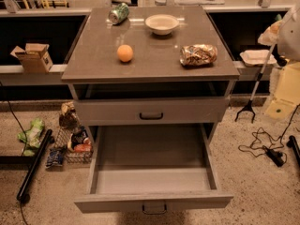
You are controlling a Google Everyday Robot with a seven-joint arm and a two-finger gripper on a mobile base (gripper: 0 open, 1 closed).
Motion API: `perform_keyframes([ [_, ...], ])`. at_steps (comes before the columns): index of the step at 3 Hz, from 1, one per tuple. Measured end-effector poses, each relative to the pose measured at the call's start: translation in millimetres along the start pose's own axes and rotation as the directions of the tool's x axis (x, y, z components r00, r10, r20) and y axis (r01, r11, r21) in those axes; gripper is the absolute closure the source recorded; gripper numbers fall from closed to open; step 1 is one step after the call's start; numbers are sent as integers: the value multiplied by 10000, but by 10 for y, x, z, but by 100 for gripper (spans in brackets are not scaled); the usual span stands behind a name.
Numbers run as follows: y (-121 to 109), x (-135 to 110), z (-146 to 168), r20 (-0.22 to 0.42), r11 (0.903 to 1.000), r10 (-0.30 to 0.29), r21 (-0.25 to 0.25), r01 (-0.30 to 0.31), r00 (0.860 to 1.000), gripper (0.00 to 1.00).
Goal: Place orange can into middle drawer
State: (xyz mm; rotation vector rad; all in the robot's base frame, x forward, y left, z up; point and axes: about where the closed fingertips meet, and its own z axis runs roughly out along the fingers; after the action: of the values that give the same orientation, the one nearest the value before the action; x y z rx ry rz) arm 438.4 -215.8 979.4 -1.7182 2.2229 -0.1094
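Barely getting going here. Seeing the orange can point(198, 55) lying sideways on the desk point(93, 64), right of centre, and the middle drawer point(152, 182) hanging open at the bottom. Spotting the hand point(284, 29) at far upper right, not managing to tell its state. Waiting on grab and drop-in.

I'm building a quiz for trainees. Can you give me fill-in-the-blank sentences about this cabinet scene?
The crinkled can lies on the ____ of the cabinet.
The middle drawer stands ____, its floor bare.
The green can lies ____ of the bowl.
The end effector hangs by the picture's ____ edge.
Answers: top, open, left, right.
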Motion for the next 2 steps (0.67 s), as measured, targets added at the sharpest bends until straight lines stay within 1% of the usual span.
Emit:
perform_keyframes([
  [1, 0, 0, 0, 0, 10000, 0, 0, 0, 10000, 0],
  [2, -199, -53, 111, 153, 9997, -211, -72, 212, 9997, 0],
])
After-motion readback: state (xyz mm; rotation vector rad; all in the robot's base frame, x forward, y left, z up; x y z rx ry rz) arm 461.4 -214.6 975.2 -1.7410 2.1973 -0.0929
